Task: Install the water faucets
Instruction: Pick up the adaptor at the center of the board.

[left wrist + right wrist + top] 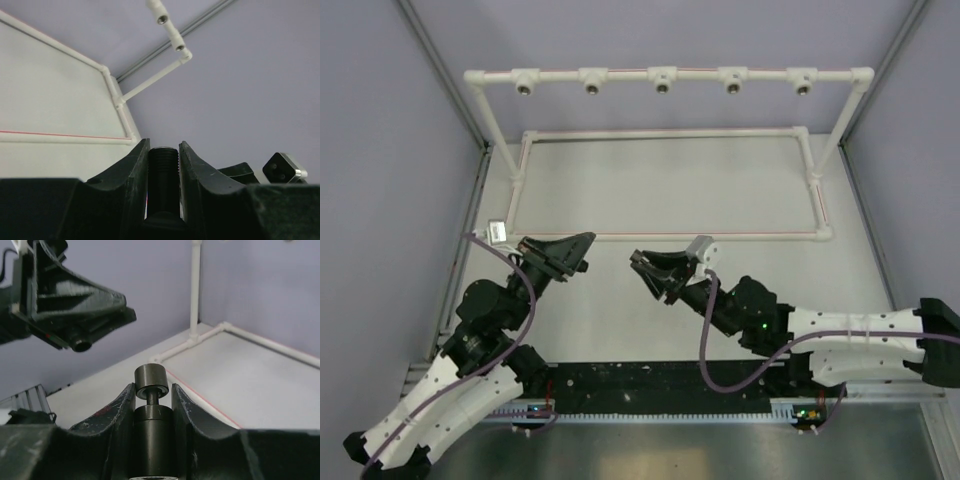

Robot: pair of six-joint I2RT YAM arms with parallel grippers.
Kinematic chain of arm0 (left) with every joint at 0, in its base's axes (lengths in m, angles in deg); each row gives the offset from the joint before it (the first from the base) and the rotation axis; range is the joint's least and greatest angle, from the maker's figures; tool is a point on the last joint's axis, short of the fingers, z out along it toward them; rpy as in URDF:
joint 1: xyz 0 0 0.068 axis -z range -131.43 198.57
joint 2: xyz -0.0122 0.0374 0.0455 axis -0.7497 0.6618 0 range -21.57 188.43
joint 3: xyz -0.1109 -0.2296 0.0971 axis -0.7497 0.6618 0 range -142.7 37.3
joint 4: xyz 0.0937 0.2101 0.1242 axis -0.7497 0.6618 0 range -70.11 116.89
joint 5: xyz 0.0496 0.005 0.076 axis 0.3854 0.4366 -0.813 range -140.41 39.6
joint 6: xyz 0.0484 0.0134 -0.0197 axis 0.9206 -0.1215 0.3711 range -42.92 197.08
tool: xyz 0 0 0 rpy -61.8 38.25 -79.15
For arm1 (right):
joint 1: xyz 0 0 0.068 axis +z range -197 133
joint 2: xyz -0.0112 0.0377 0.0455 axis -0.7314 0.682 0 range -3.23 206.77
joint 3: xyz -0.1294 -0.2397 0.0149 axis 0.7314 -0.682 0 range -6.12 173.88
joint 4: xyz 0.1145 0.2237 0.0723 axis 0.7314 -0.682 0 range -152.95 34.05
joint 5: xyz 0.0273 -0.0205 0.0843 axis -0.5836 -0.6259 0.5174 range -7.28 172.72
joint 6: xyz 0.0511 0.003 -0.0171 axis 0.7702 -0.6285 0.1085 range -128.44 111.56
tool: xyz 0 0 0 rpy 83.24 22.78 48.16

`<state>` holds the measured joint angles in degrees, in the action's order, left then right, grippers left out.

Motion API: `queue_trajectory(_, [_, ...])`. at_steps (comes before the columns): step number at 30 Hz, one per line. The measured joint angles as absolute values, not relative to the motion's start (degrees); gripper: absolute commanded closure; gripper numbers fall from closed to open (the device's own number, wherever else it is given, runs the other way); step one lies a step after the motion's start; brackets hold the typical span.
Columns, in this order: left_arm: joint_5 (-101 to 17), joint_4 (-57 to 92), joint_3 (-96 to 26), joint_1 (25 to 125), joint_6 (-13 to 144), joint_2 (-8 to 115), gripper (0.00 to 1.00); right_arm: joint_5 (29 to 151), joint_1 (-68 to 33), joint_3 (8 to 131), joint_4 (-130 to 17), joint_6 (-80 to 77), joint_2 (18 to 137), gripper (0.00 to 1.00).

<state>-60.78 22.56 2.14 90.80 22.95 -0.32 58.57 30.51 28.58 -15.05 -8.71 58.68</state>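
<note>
Both water faucets are held above the table. My left gripper (164, 147) is shut on a black threaded cylinder faucet (164, 172), whose threaded end reaches the fingertips. My right gripper (153, 390) is shut on a black faucet (152, 422) with a round knob on a thin neck poking past the fingertips. From above, the left gripper (584, 250) and right gripper (640, 266) face each other a short gap apart, in front of the white pipe frame (660, 132). In the right wrist view the left gripper (82, 342) hangs at upper left, its faucet end showing.
The frame's raised top bar (695, 72) carries several metal-ringed sockets (662, 87) facing forward at the back. Its flat rectangular base lies on the table, near rail (720, 236) just beyond the grippers. Purple walls close in left, right and behind.
</note>
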Motion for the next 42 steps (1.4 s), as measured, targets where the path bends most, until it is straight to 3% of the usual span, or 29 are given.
queue_trajectory(14, [-62.8,-8.6,3.3,90.8,9.3,5.4,1.00,59.8,31.3,49.5,-32.2,-25.0,63.3,1.00])
queue_trajectory(26, [-62.6,-12.3,3.3,90.8,5.0,8.3,1.00,61.5,39.9,57.6,-36.2,-43.0,66.3,1.00])
queue_trajectory(42, [-56.4,-13.1,3.2,90.8,3.7,9.8,1.00,60.9,40.2,60.8,-38.8,-52.1,68.1,1.00])
